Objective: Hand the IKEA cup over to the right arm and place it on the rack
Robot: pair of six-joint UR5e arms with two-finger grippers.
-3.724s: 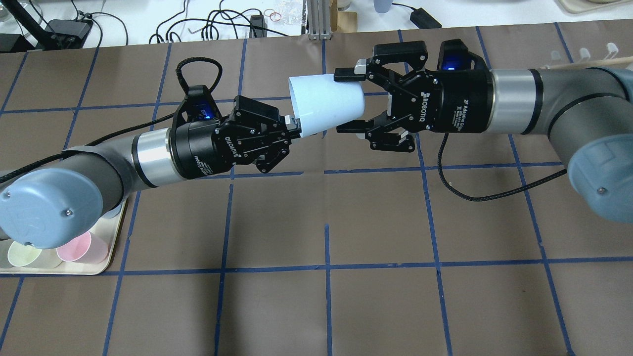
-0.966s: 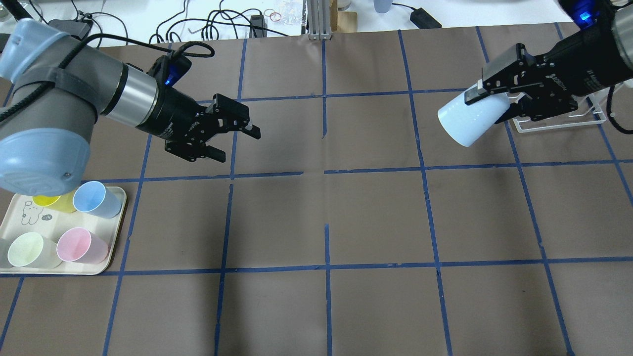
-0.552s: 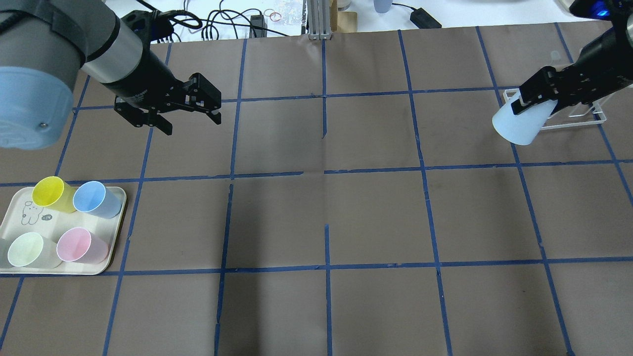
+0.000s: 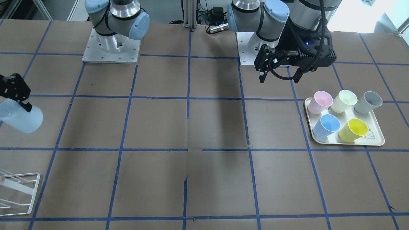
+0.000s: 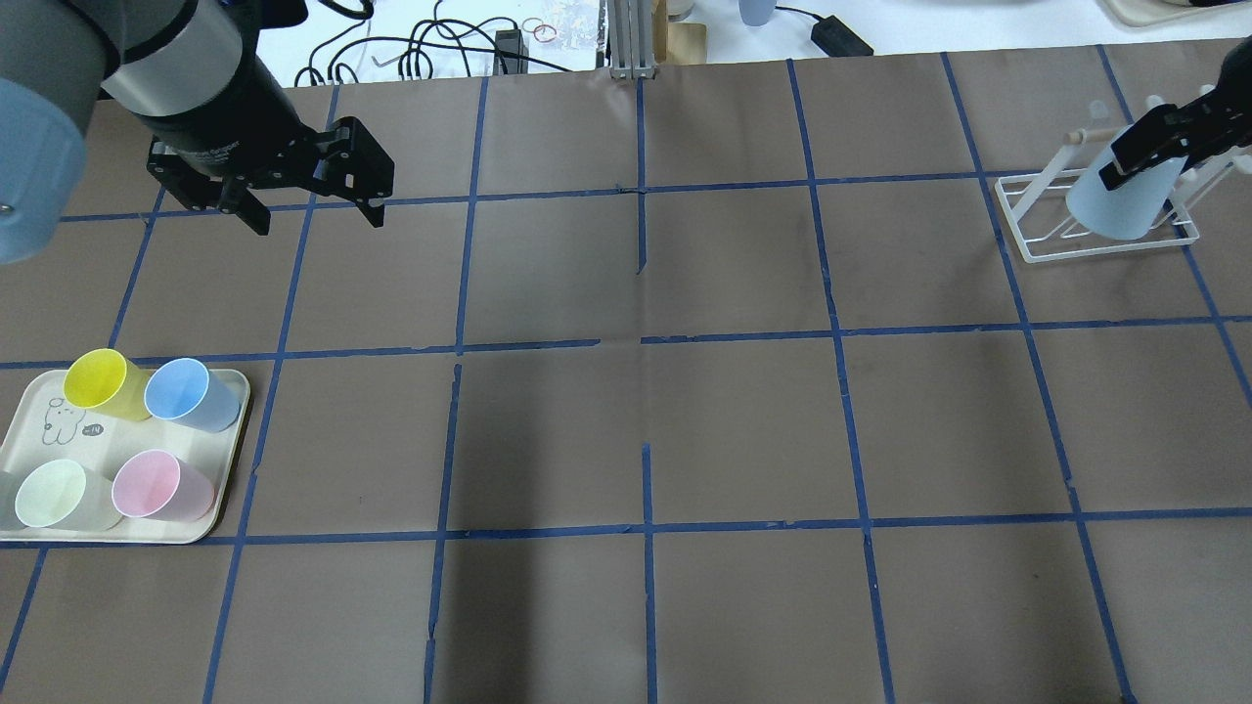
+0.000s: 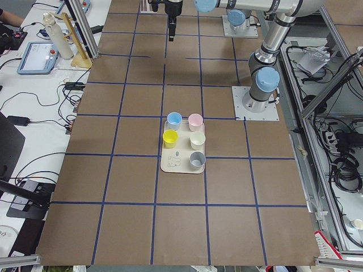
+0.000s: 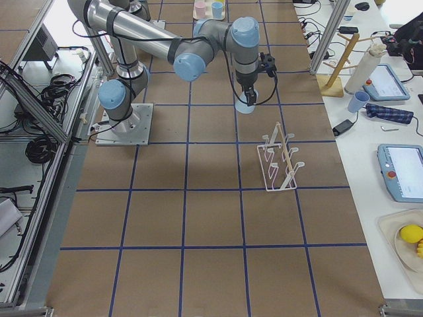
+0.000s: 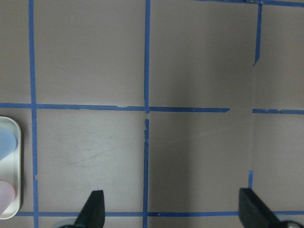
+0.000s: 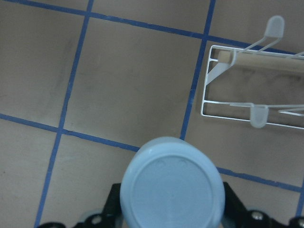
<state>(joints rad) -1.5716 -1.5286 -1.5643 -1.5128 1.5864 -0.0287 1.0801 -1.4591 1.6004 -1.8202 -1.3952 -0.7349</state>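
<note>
Overhead exterior shows right tool [image 5: 1125, 171] clamping IKEA cup [image 5: 1115, 210] near rack [image 5: 1012, 220], left tool [image 5: 318, 217] spread wide.

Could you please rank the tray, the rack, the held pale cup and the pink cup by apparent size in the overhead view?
1. Tray, though cropped.
2. Rack, slightly smaller.
3. IKEA cup and pink cup look alike; the right hand hides part of the former.

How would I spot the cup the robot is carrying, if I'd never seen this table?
Go to the table end with the white wire rack. Near it, the right fingers hold a pale blue cup mouth-down in the air. Five other cups stand on the tray.
</note>
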